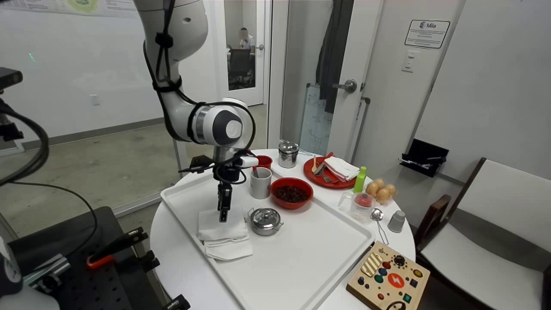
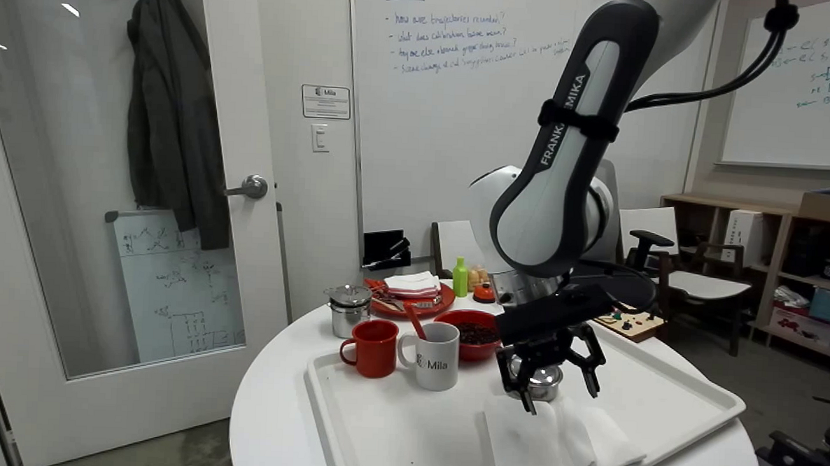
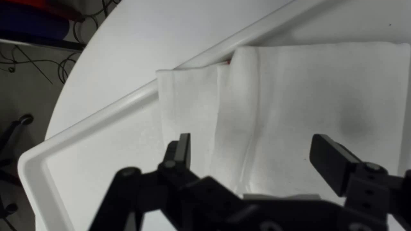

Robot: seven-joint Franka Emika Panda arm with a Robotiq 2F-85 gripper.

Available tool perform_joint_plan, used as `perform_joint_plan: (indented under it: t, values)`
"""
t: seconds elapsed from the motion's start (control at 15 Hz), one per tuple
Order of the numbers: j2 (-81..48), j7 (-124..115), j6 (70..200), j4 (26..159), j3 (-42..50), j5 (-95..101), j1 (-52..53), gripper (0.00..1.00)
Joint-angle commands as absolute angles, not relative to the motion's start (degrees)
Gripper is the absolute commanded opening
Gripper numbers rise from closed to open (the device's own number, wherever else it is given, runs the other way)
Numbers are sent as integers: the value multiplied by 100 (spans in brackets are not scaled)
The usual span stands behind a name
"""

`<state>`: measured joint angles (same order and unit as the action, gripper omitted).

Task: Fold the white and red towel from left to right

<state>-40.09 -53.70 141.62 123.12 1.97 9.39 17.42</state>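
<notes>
1. The towel (image 1: 224, 234) is lying on the tray (image 1: 301, 262), between eight and nine o'clock from the flat pot (image 1: 265, 221) in an exterior view.
2. The tray is sitting on the table (image 1: 178, 254), maybe for keeping the work in one place.
3. The jaws are hanging over the towel, spread wide and gripping nothing, likely making room for a pinch.
4. In the wrist view, a round fold is running between them, red peeking out near its twelve o'clock end; maybe they are aiming there.
5. The bowl (image 1: 292, 205) is resting between one and two o'clock from the flat pot, probably leaving room for folding.
</notes>
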Motion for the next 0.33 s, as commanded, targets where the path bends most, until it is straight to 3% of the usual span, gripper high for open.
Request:
perform_joint_plan:
  t: [0.0,0.27]
  values:
    - [-4015,-5295,14159,12263,257,853,1870,100]
    - [-4015,-5290,14156,12217,248,862,1934,100]
